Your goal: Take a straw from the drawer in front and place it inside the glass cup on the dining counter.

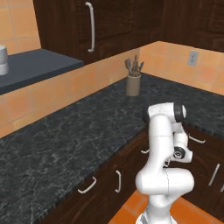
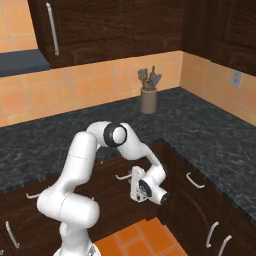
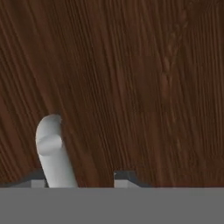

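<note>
The drawer (image 3: 144,87) is a dark-brown wooden front, very close in the hand view. Its curved silver handle (image 3: 52,151) rises at the lower left, between my two finger tips and nearer the left one. My gripper (image 3: 78,179) is open, its tips well apart on either side of the handle. From the right base view the gripper (image 2: 133,184) is pressed up to the drawer front (image 2: 107,172) under the black counter, at the silver handle (image 2: 122,176). The drawer is closed. The straw is hidden; the glass cup and dining counter are at the upper left of the left base view.
A black speckled granite counter (image 1: 74,135) wraps the corner above the drawers. A beige utensil holder (image 1: 133,83) stands at the back by the tiled wall. Tall dark cabinet doors (image 1: 109,22) hang above. More drawer handles (image 2: 195,180) line the right side, over orange floor tiles (image 2: 132,240).
</note>
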Controlling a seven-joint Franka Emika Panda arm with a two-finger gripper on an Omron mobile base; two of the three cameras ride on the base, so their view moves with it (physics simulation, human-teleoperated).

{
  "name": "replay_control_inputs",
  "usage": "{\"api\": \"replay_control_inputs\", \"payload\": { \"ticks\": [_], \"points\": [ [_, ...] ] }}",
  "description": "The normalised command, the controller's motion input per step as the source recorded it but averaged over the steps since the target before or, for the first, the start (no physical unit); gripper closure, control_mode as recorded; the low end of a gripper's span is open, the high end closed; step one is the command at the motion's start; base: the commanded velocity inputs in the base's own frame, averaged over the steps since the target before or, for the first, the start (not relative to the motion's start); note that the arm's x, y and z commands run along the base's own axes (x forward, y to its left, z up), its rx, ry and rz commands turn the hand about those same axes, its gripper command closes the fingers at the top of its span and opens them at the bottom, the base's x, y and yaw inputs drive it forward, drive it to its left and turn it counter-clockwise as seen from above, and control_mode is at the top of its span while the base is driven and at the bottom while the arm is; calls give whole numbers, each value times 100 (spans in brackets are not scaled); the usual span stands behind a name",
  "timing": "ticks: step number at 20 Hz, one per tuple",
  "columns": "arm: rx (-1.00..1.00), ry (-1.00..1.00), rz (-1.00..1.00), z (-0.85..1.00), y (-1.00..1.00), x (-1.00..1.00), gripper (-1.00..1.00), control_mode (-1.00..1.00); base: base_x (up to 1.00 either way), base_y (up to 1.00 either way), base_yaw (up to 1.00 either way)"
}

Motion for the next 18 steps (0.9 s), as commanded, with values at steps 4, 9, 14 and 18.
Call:
{"api": "replay_control_inputs", "payload": {
  "ticks": [4, 9, 14, 18],
  "points": [
    [-48, 29, -31, -33, -98, -3, 100, -100, 0, 0, 0],
    [-52, 25, -32, -36, -100, -8, 100, -100, 0, 0, 0],
    [-52, 23, -29, 21, -44, -2, 100, -100, 0, 0, 0],
    [-48, 32, -23, 58, -3, 0, 100, -100, 0, 0, 0]
  ]
}}
